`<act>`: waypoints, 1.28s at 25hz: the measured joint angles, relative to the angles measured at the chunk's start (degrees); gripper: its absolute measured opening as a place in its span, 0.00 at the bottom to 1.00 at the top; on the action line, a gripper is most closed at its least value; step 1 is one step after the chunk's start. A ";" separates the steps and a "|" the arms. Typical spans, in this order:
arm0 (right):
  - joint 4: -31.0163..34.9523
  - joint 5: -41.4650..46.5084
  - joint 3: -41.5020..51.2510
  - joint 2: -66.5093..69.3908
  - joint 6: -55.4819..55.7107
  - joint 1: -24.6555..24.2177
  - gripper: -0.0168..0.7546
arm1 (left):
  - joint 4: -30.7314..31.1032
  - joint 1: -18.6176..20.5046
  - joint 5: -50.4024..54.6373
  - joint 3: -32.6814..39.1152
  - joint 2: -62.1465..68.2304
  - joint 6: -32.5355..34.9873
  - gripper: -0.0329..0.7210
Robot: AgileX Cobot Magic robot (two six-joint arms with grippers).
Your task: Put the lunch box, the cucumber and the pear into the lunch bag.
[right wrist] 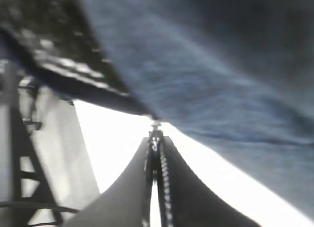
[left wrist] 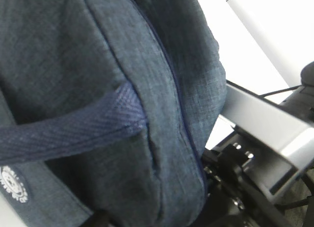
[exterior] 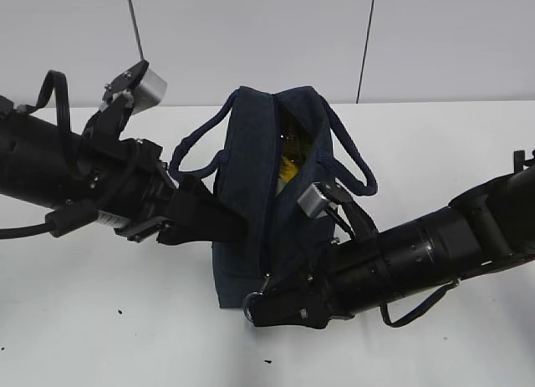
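The boxy dark navy fabric lunch bag (exterior: pixel 251 195) stands upright, zipper running toward the camera, contents mostly hidden; right gripper (exterior: pixel 266 308) pinched together at its base, left gripper open.

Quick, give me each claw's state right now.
Left claw: against the lunch bag; open.
Right claw: shut on the zipper pull.

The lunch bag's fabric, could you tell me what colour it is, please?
Dark navy blue on the lunch bag, clearest in the exterior view.

Dark navy lunch bag (exterior: pixel 251 186) with navy woven handles, yellow pear (exterior: pixel 288 168) inside, on white table (exterior: pixel 435 145)
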 joint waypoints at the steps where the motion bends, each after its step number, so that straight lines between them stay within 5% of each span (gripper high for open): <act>1: -0.12 0.56 0.00 -0.35 0.62 0.00 0.03 | 0.11 0.00 0.01 0.00 0.00 0.00 0.62; 26: -9.44 0.77 0.00 -15.27 17.20 -0.15 0.03 | 0.22 0.00 1.20 0.00 1.64 0.00 0.61; 32: -16.46 -1.43 -0.75 -17.74 24.61 -0.15 0.03 | 0.22 0.00 1.30 0.00 1.82 0.00 0.61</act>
